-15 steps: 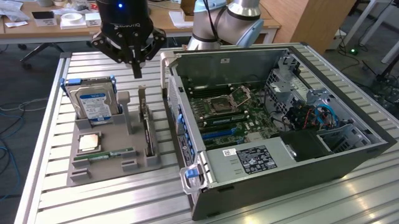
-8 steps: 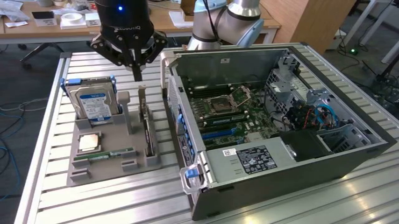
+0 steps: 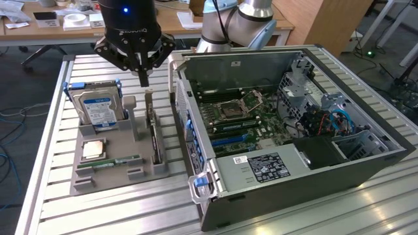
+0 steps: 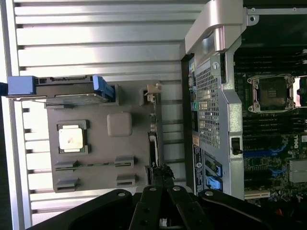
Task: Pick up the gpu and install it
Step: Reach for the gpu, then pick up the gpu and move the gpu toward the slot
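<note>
1. The gripper is hanging in the upper left-centre of the exterior view, its two fingers pressed together and gripping nothing.
2. The gpu is standing on its long edge in a slot along the right side of the grey tray, in the left-centre of that view. It is sitting just below the fingertips and apart from them, with its bracket end lying nearest the gripper.
3. The step in hand seems to be the approach for the pick. The fingers should be parting before any descent, since closed tips would likely be striking the card's upper edge.
4. Centring is mattering most. The wrist view is showing the card as a thin dark line, so one finger should be going down along each flat face.
5. The grey post and the hard drive are standing on one side of the card. The open computer case is standing close on the other, so a straight, vertical descent is looking safest.
</note>
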Controlling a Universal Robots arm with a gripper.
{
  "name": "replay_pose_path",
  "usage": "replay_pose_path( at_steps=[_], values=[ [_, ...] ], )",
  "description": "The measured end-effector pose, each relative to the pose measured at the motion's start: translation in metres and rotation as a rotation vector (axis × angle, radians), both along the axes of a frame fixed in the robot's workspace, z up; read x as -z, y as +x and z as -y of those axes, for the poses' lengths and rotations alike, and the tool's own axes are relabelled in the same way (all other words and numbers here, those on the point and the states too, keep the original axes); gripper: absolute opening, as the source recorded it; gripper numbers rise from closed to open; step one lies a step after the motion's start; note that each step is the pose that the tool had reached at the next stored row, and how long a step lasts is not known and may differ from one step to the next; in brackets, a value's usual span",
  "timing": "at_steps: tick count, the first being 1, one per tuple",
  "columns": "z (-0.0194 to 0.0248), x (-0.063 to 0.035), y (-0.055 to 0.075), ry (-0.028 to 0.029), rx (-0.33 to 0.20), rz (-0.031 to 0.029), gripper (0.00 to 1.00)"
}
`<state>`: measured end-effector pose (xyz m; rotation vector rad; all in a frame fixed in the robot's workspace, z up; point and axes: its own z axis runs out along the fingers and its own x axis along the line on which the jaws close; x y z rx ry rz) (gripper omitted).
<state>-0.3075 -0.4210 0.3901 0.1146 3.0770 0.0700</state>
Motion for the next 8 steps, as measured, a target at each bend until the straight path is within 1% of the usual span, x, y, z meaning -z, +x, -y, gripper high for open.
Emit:
replay_pose_path(
  at_steps=[8],
  values=[
    [0.0003, 0.0000, -0.0003, 0.0001, 0.000, 0.0001, 0.11]
  ],
)
